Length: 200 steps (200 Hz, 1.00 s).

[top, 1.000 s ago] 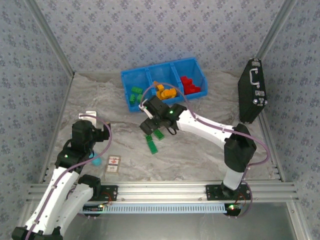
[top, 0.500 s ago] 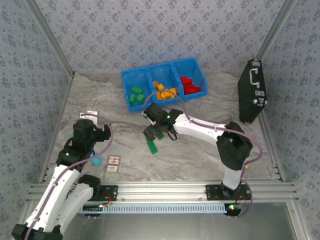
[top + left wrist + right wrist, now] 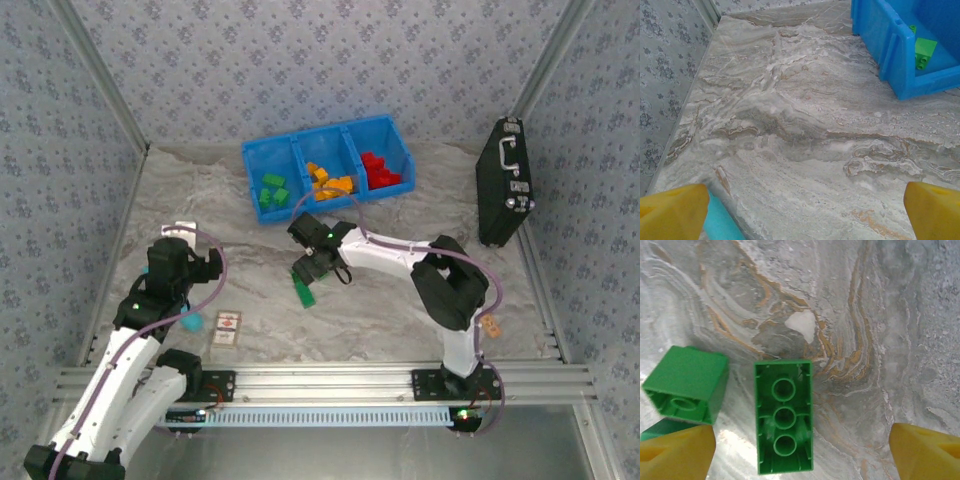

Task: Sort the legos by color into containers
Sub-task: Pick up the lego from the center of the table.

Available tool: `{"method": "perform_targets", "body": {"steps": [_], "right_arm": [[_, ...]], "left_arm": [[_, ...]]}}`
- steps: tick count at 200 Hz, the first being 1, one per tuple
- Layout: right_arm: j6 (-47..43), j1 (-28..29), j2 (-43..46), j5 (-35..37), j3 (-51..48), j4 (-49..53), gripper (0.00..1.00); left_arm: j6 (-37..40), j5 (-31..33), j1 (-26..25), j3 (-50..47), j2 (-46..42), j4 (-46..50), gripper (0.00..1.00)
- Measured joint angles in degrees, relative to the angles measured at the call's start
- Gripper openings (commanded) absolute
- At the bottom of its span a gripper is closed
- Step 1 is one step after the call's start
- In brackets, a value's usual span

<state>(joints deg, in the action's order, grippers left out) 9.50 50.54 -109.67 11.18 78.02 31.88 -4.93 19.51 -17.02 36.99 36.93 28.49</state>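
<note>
Hovering my right gripper (image 3: 800, 452) low over the marble table (image 3: 865, 315), jaws wide apart, gripping nothing. An upside-down green lego (image 3: 784, 415) lies between the fingertips, a second green lego (image 3: 686, 385) just beside it. My left gripper (image 3: 800, 212) gapes too, empty, facing the blue bin (image 3: 890, 45) with sorted legos (image 3: 328, 182) inside.

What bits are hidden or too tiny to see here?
Right wrist view: a third green lego is mostly behind the yellow fingertip and the left edge.
Left wrist view: the blue bin is cut off by the right edge.
Top view: the card has print too small to read.
</note>
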Motion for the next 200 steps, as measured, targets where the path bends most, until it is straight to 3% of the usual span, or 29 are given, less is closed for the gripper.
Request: {"method": "perform_targets", "body": {"steps": [20,102,156,200], "right_arm": [[0.7,-0.4,-1.3,0.0,0.0,0.0,0.78],[1.2,-0.9,-4.8,-1.1,0.0,-1.0,0.49],[0.0,-1.5,-5.4,-2.4,1.1,-0.7,0.41],[-2.6,-2.6,-7.3,-2.4,8.7,0.7,0.39]], "left_arm": [[0.0,0.0,0.0,0.0,0.3,0.0,1.0],[0.0,-0.2,0.0,0.0,1.5,0.0,1.0],[0.0,-0.2,0.2,0.0,2.2,0.0,1.0],[0.0,-0.5,0.3,0.0,3.2,-0.1,1.0]]}}
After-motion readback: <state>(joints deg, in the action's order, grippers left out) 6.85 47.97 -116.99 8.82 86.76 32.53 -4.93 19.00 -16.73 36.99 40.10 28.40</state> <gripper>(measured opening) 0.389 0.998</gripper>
